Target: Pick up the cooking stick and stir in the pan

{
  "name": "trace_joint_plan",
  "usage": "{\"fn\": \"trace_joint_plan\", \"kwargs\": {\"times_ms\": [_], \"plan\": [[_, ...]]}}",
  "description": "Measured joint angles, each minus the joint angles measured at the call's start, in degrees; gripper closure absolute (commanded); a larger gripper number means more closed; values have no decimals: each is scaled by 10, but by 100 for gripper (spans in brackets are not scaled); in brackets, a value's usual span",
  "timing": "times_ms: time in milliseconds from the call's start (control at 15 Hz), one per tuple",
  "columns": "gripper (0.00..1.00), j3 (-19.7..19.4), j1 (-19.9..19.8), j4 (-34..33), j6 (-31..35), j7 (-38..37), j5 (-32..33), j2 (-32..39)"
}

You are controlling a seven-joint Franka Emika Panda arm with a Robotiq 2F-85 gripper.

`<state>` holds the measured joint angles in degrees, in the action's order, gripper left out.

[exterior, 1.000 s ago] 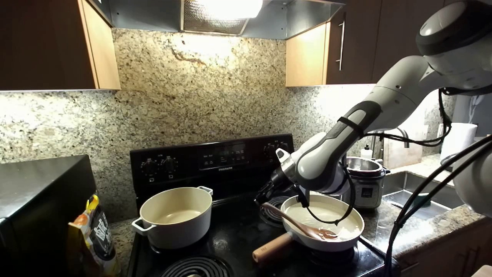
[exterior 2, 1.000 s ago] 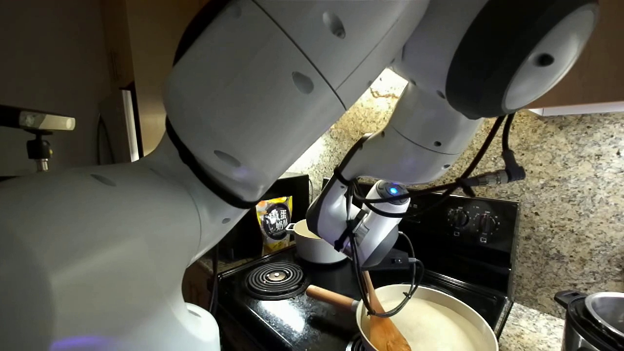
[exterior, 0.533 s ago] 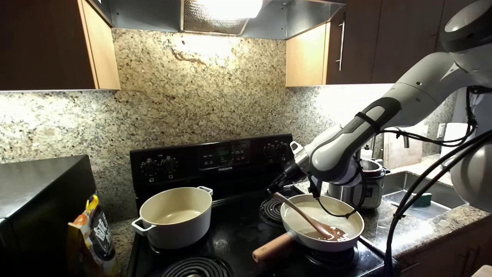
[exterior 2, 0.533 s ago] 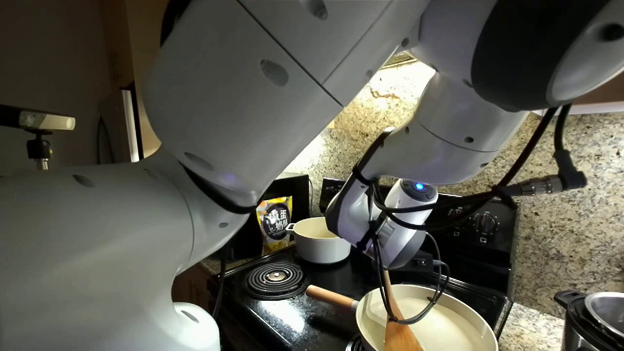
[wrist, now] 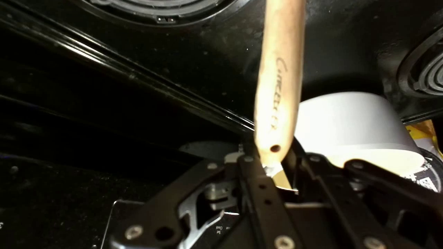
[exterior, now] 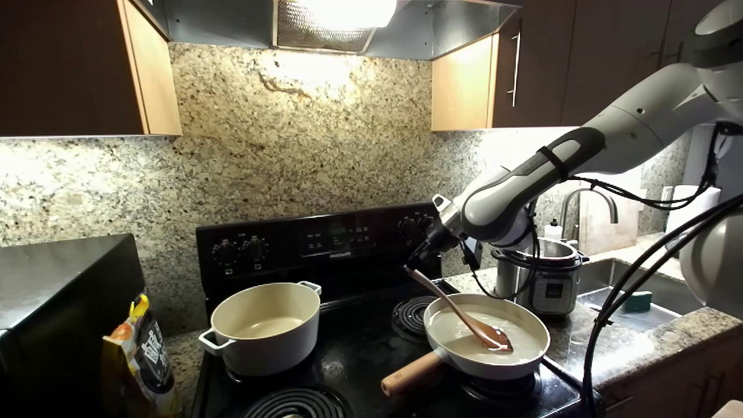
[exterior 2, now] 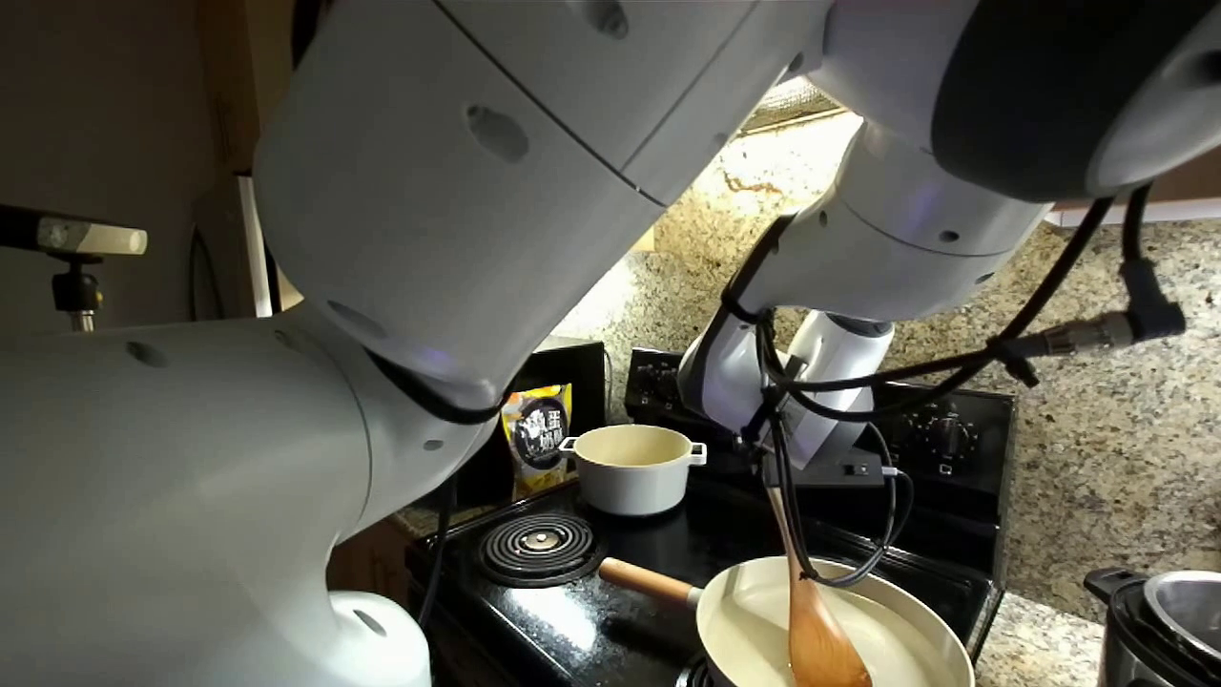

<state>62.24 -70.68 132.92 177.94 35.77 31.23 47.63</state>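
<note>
One gripper [wrist: 273, 152] pinches the cooking stick [exterior: 471, 323] by its upper end, the lower end lying inside the pan [exterior: 499, 372]. Stirring well probably calls for slow, low circles that do not jar the pan, lest the held end twist. In an exterior view the frame crops the stick's blade [exterior 2: 825, 649]; whether it touches the bottom cannot be determined.
</note>
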Motion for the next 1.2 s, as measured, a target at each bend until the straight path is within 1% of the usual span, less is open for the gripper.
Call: {"fn": "trace_joint_plan", "kwargs": {"times_ms": [267, 467, 667, 933, 1067, 1200], "plan": [[90, 24, 10, -24, -38, 19, -1, -1], [90, 26, 38, -39, -56, 35, -2, -4], [90, 15, 84, -55, -73, 45, -6, -8], [90, -13, 142, -67, -83, 59, -28, -8], [90, -26, 157, -67, -83, 59, -45, -8], [90, -36, 163, -62, -82, 59, -63, -10]]}}
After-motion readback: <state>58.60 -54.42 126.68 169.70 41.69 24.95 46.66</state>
